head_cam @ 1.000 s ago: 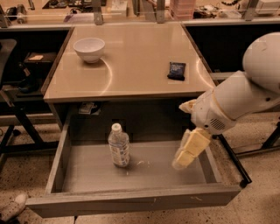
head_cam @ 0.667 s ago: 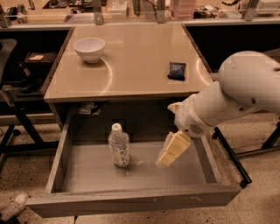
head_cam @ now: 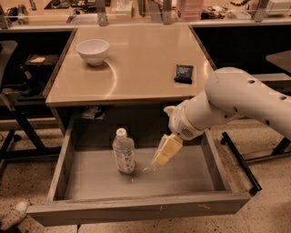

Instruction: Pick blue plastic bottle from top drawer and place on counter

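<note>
The blue plastic bottle (head_cam: 123, 152) stands upright on the floor of the open top drawer (head_cam: 136, 211), left of its middle, with its white cap on. My gripper (head_cam: 162, 154) hangs inside the drawer on the white arm that reaches in from the right. It is to the right of the bottle, a short gap away, and does not touch it. The beige counter (head_cam: 136, 68) lies above and behind the drawer.
A white bowl (head_cam: 92, 50) sits at the counter's back left. A flat dark blue packet (head_cam: 183, 73) lies at its right side. A cluttered shelf (head_cam: 136, 9) runs along the back. Black frames stand at the left (head_cam: 18, 127) and right (head_cam: 241, 159) of the drawer.
My gripper has moved left inside the drawer, from near its right wall to just right of the bottle. The bottle has not moved.
</note>
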### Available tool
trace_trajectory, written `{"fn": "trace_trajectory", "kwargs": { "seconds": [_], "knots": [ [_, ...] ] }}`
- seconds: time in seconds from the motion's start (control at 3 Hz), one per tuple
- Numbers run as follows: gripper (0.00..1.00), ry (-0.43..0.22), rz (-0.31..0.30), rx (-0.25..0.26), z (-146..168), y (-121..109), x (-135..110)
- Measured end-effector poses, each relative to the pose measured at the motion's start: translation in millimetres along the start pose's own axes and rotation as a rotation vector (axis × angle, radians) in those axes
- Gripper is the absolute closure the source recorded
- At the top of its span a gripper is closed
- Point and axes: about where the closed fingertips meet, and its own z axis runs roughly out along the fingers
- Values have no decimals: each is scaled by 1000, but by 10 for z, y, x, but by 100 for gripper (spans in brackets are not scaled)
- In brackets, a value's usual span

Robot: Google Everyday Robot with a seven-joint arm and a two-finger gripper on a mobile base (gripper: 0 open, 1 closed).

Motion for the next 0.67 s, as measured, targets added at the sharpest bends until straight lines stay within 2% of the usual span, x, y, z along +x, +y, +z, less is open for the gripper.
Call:
{"fn": "trace_trajectory", "kwargs": {
  "seconds": [0.33,0.67],
  "knots": [
    [0,-19,9,4,108,29,-74],
    [0,-67,18,9,382,30,-295]
  ]
}}
